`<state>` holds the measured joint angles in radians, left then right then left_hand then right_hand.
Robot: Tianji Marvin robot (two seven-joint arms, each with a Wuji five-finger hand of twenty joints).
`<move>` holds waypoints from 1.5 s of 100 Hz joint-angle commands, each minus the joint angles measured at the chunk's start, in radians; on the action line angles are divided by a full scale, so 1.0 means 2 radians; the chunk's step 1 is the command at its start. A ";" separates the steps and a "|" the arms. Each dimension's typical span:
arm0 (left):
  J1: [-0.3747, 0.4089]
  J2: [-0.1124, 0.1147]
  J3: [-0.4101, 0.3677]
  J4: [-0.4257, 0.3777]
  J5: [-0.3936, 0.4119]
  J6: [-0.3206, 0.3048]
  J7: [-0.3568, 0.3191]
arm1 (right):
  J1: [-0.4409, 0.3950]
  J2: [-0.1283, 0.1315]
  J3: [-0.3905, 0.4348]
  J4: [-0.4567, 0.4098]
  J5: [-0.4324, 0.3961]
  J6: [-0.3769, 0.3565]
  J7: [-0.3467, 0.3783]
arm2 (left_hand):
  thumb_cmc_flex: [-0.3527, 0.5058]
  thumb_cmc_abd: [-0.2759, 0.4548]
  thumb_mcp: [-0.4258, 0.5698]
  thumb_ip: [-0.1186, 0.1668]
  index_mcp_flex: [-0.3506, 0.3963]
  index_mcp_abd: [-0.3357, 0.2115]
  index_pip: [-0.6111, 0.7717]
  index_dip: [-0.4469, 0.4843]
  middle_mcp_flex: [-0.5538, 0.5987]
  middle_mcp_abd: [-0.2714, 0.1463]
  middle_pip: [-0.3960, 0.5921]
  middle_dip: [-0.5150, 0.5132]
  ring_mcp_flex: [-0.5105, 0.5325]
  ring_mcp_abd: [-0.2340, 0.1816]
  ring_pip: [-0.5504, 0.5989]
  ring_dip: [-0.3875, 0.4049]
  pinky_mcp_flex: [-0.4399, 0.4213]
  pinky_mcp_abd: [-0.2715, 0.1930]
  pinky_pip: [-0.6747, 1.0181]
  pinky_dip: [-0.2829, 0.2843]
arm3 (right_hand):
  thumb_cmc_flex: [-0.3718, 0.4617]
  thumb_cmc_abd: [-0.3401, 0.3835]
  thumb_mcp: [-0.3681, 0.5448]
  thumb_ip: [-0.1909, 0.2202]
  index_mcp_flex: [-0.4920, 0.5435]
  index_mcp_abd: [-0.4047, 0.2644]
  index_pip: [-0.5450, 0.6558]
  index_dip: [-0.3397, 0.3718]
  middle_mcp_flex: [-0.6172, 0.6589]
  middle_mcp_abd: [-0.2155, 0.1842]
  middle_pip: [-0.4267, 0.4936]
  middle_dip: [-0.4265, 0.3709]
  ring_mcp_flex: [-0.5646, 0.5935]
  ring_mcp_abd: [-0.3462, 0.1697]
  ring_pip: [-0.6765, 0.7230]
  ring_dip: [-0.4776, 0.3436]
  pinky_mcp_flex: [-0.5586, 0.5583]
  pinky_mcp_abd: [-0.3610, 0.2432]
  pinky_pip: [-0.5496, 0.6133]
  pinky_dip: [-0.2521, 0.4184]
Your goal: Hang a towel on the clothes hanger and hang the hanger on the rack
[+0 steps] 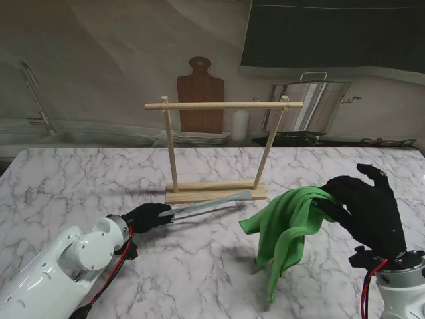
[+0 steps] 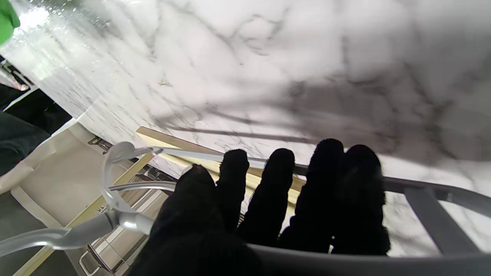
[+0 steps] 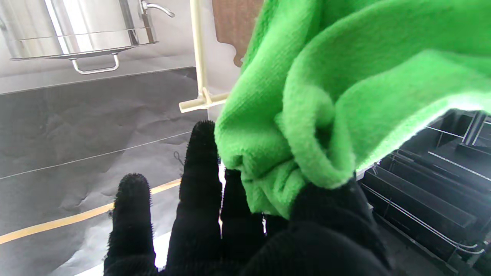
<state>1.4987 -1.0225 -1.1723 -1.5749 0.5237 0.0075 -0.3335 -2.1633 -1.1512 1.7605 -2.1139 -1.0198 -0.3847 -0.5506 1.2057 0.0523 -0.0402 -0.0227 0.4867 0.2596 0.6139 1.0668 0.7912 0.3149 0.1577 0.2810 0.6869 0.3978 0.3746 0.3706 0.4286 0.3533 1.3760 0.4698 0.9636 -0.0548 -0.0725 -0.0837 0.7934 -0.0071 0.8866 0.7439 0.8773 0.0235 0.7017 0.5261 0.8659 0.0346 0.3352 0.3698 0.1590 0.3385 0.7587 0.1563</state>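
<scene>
A green towel (image 1: pixel 282 229) hangs in folds from my right hand (image 1: pixel 365 209), which is shut on its upper edge above the table at the right. The right wrist view shows the towel (image 3: pixel 326 96) pinched between thumb and fingers (image 3: pixel 199 180). My left hand (image 1: pixel 147 216), at the left, is shut on one end of a pale translucent clothes hanger (image 1: pixel 209 204) that points right, just in front of the rack's base. In the left wrist view the fingers (image 2: pixel 276 191) wrap the hanger (image 2: pixel 126 218). The wooden rack (image 1: pixel 222 105) stands upright at the table's middle, its top bar bare.
The marble table (image 1: pixel 80 179) stretches left of the rack. Behind it stand a wooden cutting board (image 1: pixel 199 100), a white cylinder (image 1: pixel 240 124) and a steel pot (image 1: pixel 312 103). The rack's base plank (image 1: pixel 212 193) lies close behind the hanger.
</scene>
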 commanded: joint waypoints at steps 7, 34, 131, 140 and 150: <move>-0.019 -0.009 0.020 0.006 -0.017 0.008 -0.022 | -0.014 -0.004 0.005 -0.012 0.009 -0.016 0.004 | 0.019 0.080 -0.001 -0.006 -0.028 -0.030 0.005 0.021 -0.028 0.011 -0.020 -0.010 -0.021 0.029 -0.010 -0.015 -0.003 0.021 -0.202 -0.015 | 0.051 0.014 0.023 0.018 0.035 -0.016 0.018 0.010 0.005 0.002 0.008 0.007 0.010 0.006 0.006 0.006 -0.002 0.016 0.004 0.009; -0.047 -0.010 0.052 0.017 -0.050 0.018 -0.035 | -0.020 -0.008 0.016 -0.018 0.027 -0.033 0.013 | 0.017 0.077 0.000 -0.006 -0.026 -0.033 0.001 0.027 0.003 0.014 -0.023 0.002 0.009 0.018 0.010 -0.010 0.011 0.012 -0.179 -0.006 | 0.051 0.014 0.023 0.018 0.035 -0.017 0.015 0.011 0.004 0.001 0.004 0.008 0.010 0.005 0.005 0.006 -0.002 0.015 0.004 0.013; -0.060 -0.015 0.069 0.027 -0.073 0.010 -0.024 | -0.012 -0.007 0.009 -0.016 0.030 -0.030 0.019 | -0.021 0.107 -0.004 -0.010 -0.077 -0.102 0.009 0.069 -0.053 0.032 -0.037 0.005 -0.047 0.039 -0.031 0.005 -0.018 0.023 -0.259 -0.013 | 0.050 0.015 0.023 0.017 0.031 -0.022 0.011 0.013 -0.001 0.001 0.006 0.013 0.004 0.004 0.003 0.007 -0.003 0.014 0.002 0.024; -0.063 -0.016 0.072 0.030 -0.085 0.012 -0.024 | -0.010 -0.007 0.008 -0.016 0.033 -0.032 0.019 | -0.023 0.106 -0.004 -0.011 -0.078 -0.103 0.011 0.069 -0.024 0.031 -0.031 0.007 -0.017 0.038 -0.009 0.004 0.014 0.024 -0.232 -0.012 | 0.050 0.015 0.023 0.017 0.031 -0.022 0.011 0.013 -0.001 0.001 0.006 0.013 0.004 0.003 0.003 0.007 -0.003 0.014 0.002 0.025; -0.064 -0.019 0.075 0.033 -0.103 0.011 -0.023 | -0.007 -0.008 0.006 -0.016 0.035 -0.035 0.017 | -0.022 0.104 -0.004 -0.010 -0.076 -0.100 0.013 0.068 -0.004 0.029 -0.024 0.011 0.002 0.032 0.003 0.004 0.031 0.019 -0.215 -0.011 | 0.050 0.016 0.023 0.017 0.030 -0.022 0.010 0.013 -0.002 0.001 0.006 0.013 0.004 0.002 0.003 0.007 -0.004 0.014 0.001 0.025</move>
<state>1.3746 -1.0498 -1.0296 -1.5142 0.3308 0.0346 -0.3682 -2.1814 -1.1645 1.7771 -2.1455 -0.9524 -0.4496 -0.5117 1.1357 0.1296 -0.0511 -0.0258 0.3594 0.1312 0.6238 1.1799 0.7419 0.3653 0.0961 0.3048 0.6617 0.4364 0.3575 0.3942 0.4536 0.3840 1.3541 0.4551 0.9636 -0.0550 -0.0725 -0.0837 0.8063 0.0009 0.8862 0.7465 0.8776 0.0257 0.7022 0.5457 0.8659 0.0349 0.3352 0.3712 0.1596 0.3394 0.7596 0.1916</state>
